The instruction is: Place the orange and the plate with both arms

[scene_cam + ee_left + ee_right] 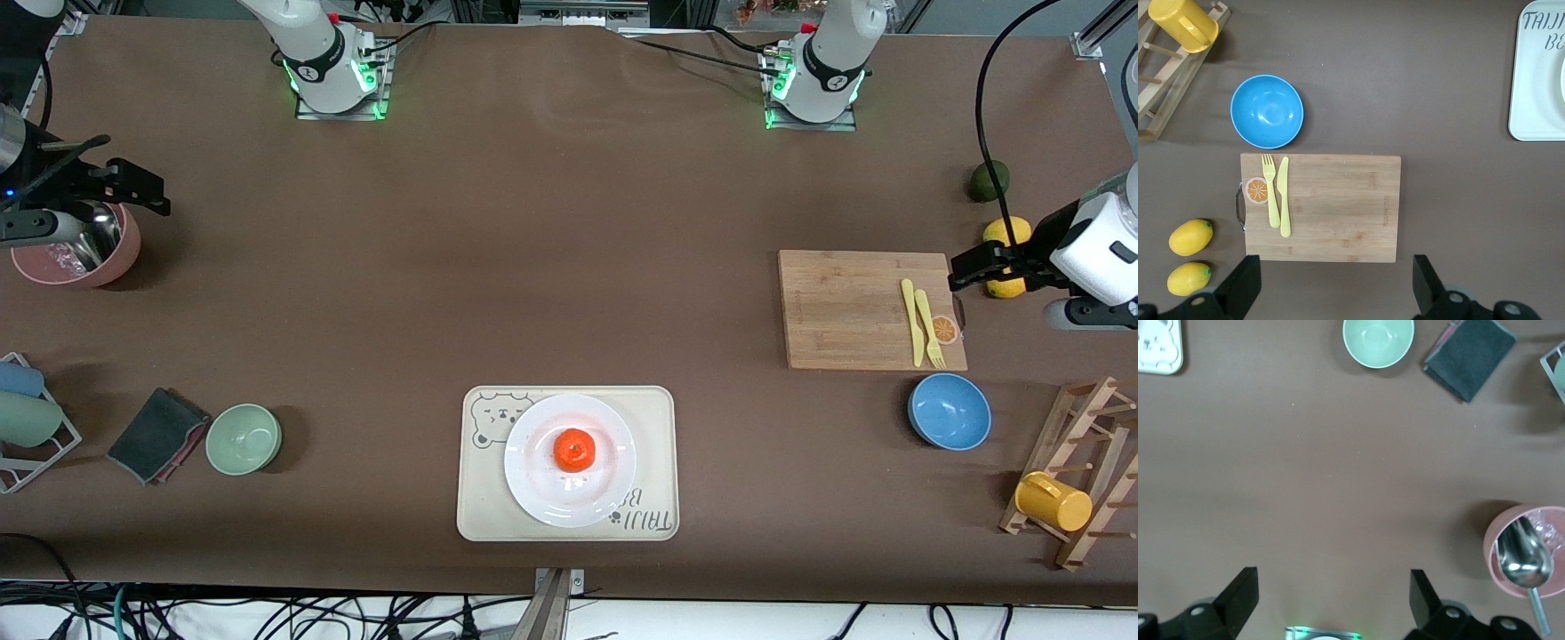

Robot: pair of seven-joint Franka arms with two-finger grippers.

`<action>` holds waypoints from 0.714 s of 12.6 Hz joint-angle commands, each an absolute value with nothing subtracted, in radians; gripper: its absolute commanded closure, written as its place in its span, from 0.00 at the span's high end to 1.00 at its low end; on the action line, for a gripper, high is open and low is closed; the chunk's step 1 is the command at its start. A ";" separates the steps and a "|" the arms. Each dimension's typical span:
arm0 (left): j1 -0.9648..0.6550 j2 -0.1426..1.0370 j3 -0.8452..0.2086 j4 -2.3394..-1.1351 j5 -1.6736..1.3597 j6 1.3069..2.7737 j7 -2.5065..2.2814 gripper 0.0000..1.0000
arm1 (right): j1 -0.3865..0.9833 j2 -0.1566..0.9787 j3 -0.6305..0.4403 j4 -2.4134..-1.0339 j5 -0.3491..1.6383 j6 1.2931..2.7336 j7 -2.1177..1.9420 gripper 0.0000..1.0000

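The orange (574, 450) sits in the middle of the white plate (533, 467). The plate rests on the cream bear tray (653, 418) near the table's front edge. My left gripper (965, 267) is open and empty, up over the table at the cutting board's edge by the lemons; in the left wrist view (1338, 283) its jaws stand wide apart. My right gripper (133, 191) is open and empty, up over the pink bowl at the right arm's end; the right wrist view (1335, 600) shows bare table between its jaws. Both are far from the plate.
A cutting board (853, 307) with a yellow fork and knife (920, 324), a blue bowl (949, 411), lemons (1006, 233), a dark green fruit (989, 180) and a rack with a yellow cup (1053, 500) stand at the left arm's end. A green bowl (244, 438), a cloth (158, 434) and a pink bowl (84, 253) stand at the right arm's end.
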State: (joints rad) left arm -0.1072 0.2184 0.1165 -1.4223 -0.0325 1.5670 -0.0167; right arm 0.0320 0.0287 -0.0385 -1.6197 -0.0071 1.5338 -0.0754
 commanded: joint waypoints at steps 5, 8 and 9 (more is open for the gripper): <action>-0.106 0.212 0.121 -1.424 -0.051 1.568 0.002 1.00 | 0.018 0.011 -0.034 -1.649 -0.003 1.575 -0.092 1.00; -0.106 0.212 0.121 -1.424 -0.051 1.568 0.003 1.00 | 0.015 0.008 -0.032 -1.655 0.008 1.583 -0.066 1.00; -0.106 0.212 0.121 -1.424 -0.051 1.568 0.003 1.00 | 0.015 0.006 -0.031 -1.655 0.008 1.579 -0.066 1.00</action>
